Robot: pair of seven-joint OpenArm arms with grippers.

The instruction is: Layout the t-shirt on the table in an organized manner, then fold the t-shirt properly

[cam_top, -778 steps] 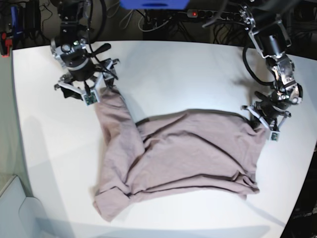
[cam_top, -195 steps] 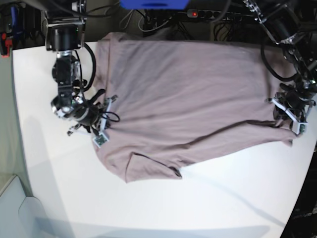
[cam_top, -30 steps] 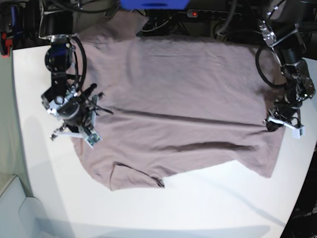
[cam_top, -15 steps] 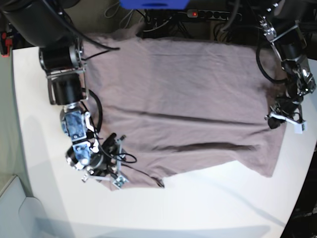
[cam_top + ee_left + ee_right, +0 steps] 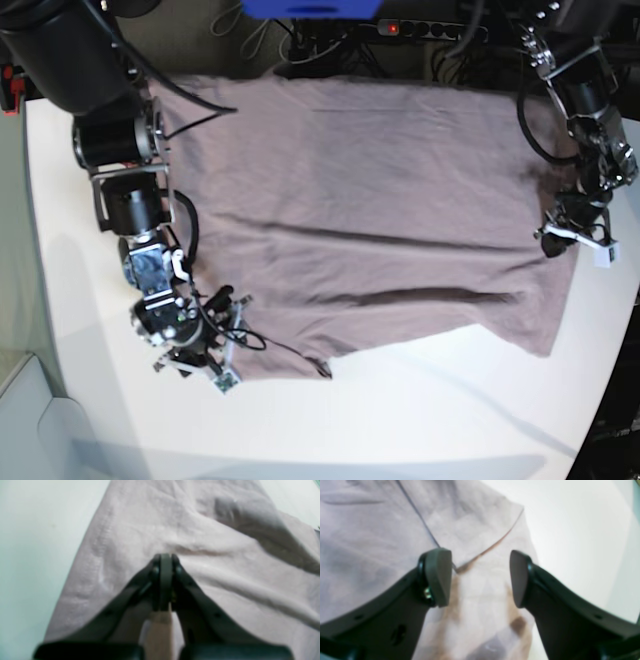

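The mauve t-shirt [image 5: 370, 190] lies spread across the white table [image 5: 430, 410], reaching its far edge. A fold of cloth lies at its front left corner. My right gripper [image 5: 232, 340] is at that corner, on the base view's left. In the right wrist view the right gripper [image 5: 480, 577] is open, its jaws apart over a hemmed flap of the t-shirt [image 5: 370, 530], holding nothing. My left gripper [image 5: 560, 240] is at the shirt's right edge. The left gripper [image 5: 163, 557] is shut, pinching the t-shirt [image 5: 225, 555], and creases run out from its tip.
Cables, a power strip [image 5: 410, 28] and a blue object [image 5: 310, 8] sit just beyond the table's far edge. Bare white table [image 5: 37, 542] shows beside the shirt's hem, and bare table [image 5: 570, 530] also shows past the flap.
My right gripper has closed partway and moved toward the front left corner. The left gripper stays shut at the right edge, hardly moved.
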